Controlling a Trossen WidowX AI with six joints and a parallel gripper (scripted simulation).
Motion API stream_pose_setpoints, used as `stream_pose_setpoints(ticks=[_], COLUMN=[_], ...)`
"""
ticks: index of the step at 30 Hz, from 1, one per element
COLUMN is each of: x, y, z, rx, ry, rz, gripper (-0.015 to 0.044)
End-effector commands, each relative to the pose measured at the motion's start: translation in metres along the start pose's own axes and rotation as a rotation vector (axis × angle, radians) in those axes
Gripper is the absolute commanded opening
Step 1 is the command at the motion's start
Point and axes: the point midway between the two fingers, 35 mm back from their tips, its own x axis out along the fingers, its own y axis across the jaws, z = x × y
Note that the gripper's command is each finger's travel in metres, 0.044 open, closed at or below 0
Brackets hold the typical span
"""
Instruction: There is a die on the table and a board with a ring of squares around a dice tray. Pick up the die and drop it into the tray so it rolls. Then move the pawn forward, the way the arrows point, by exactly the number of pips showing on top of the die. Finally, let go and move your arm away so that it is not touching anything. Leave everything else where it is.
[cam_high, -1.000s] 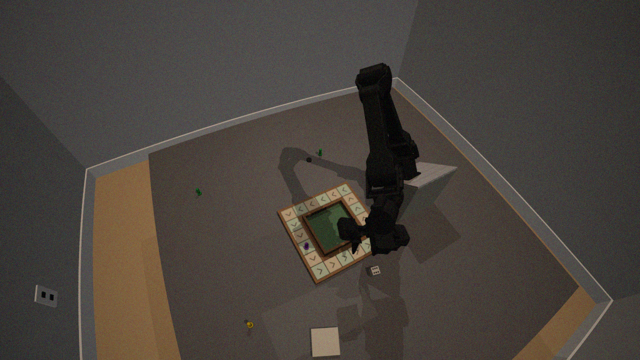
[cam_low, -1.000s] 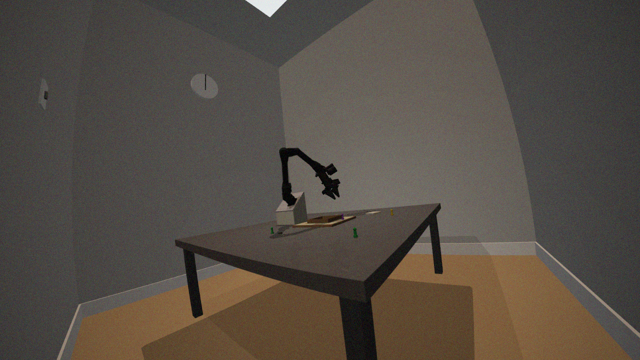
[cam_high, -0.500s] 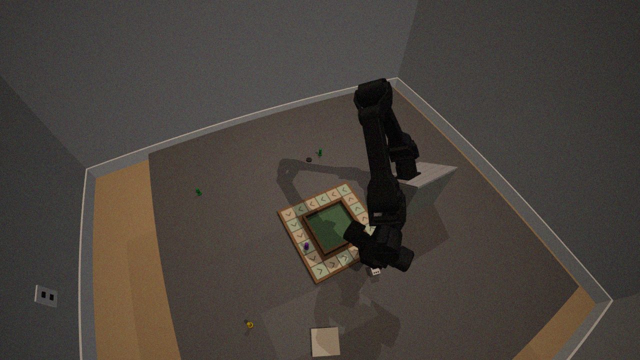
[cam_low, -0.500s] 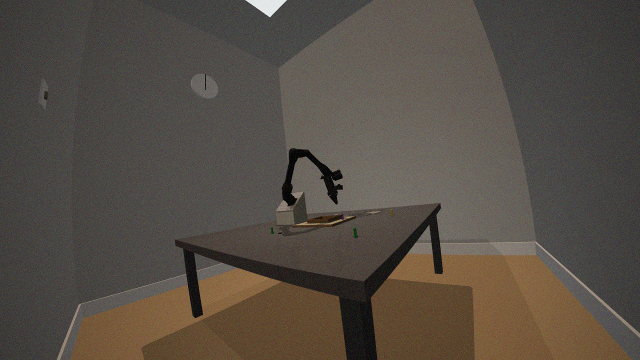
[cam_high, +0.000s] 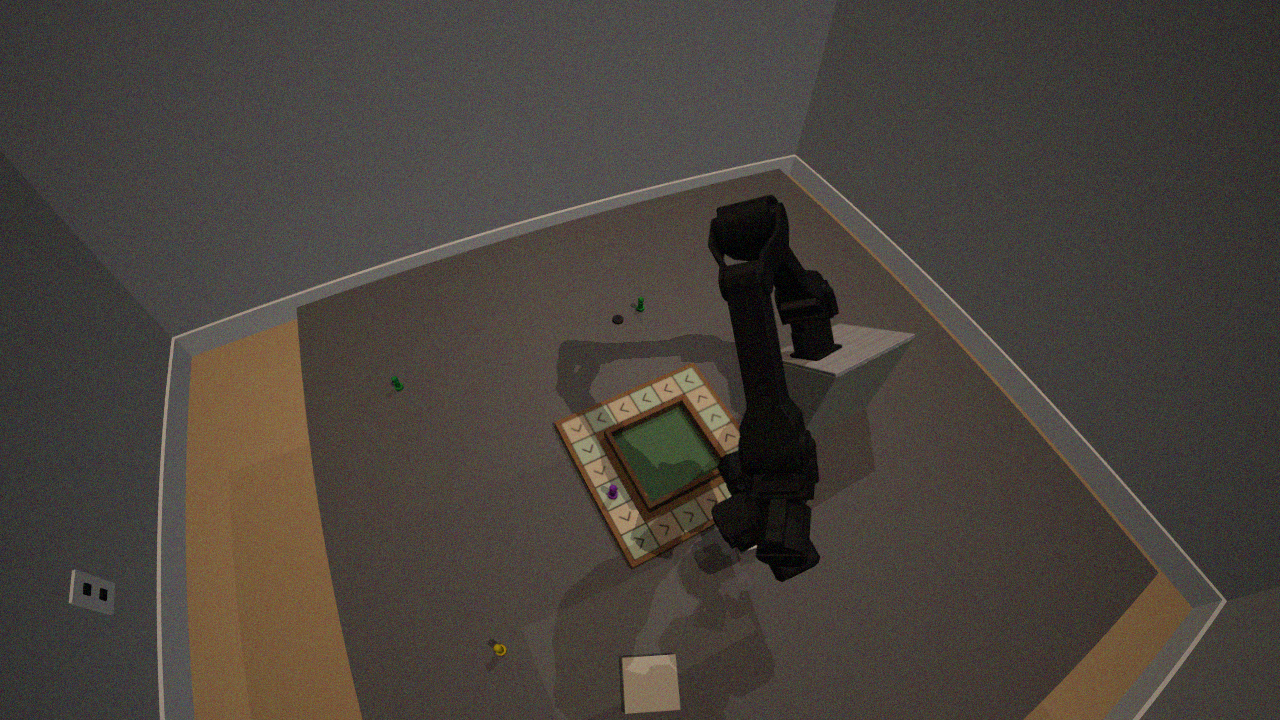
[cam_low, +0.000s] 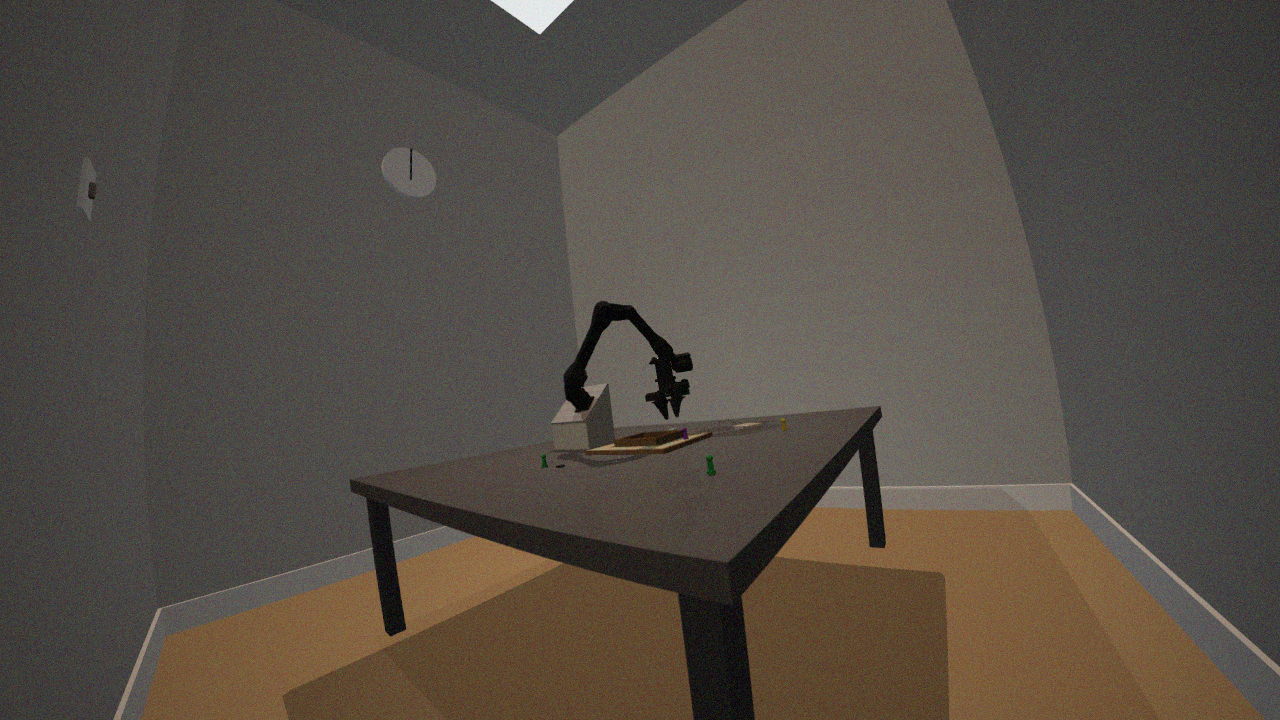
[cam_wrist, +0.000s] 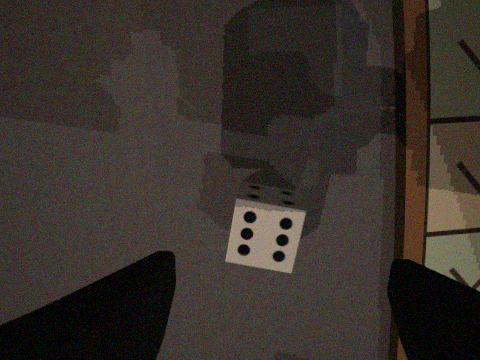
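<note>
Top view looks steeply down from high on the whole worktop. Exterior view stands far off, low, facing a corner. Wrist view looks straight down, close; all share the board edge.

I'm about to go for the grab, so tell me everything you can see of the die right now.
The die is a small pale cube with black pips and looks like hard plastic. Its top face shows six, in two rows of three, and a shaded side face is barely readable. It sits flat on the dark table, turned slightly askew, just off the board's wooden edge. Nothing touches it: the open tool hangs above it, one finger to either side.
</note>
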Motion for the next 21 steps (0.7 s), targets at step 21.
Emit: stream_pose_setpoints(ticks=[21], x=[0.028], y=[0.004], z=[-0.007], rx=[0.146], ry=[0.032], rz=[-0.023], gripper=[0.0275])
